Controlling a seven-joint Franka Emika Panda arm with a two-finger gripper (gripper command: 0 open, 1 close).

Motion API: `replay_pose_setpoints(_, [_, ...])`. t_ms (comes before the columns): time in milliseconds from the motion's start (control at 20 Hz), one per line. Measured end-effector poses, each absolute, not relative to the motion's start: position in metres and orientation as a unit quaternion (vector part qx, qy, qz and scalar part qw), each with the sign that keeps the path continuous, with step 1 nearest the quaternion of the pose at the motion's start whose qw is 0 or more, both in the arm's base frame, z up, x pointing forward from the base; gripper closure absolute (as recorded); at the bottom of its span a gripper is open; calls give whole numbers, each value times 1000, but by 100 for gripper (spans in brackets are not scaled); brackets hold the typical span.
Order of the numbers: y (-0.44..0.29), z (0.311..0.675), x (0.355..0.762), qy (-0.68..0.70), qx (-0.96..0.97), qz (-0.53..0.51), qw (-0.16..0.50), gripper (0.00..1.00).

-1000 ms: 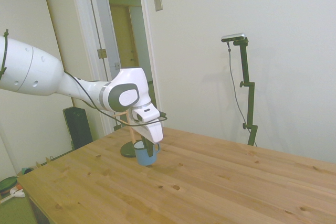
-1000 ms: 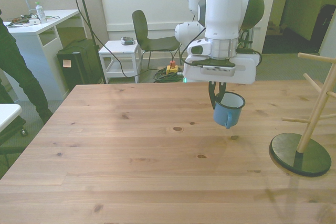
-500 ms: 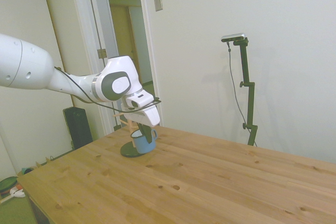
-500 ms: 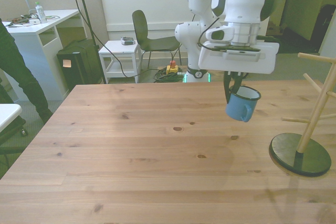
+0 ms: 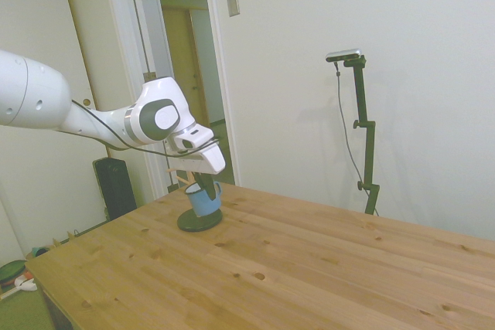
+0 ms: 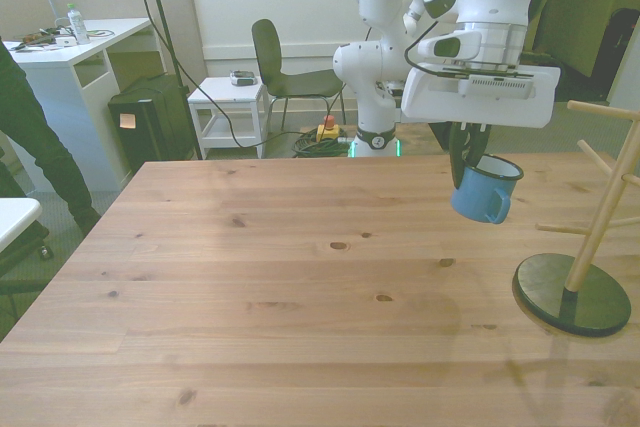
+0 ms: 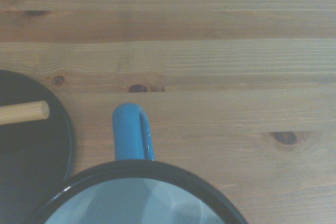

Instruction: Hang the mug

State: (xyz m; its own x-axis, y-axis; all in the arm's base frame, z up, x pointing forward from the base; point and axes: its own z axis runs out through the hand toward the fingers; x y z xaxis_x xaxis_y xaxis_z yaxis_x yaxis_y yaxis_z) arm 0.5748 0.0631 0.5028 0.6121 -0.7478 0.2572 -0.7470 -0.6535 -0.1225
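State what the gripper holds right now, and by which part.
The gripper holds the blue mug in the air above the table, its fingers clamped on the rim on the side away from the handle.

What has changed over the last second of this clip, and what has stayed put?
The gripper carried the mug across the table toward the front view's right and a little higher, closer to the wooden mug rack. The mug is still clamped at its rim, tilted, clear of the table and not yet on a peg. The rack did not move.
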Motion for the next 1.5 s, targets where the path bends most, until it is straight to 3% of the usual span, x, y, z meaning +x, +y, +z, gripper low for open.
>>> replay_pose_setpoints(1400, [121,482,603,373,-917,-139,-21,100])
replay_pose_setpoints(1450, [123,482,603,373,-917,-139,-22,0])
replay_pose_setpoints(1500, [125,481,602,373,-917,-138,-23,0])
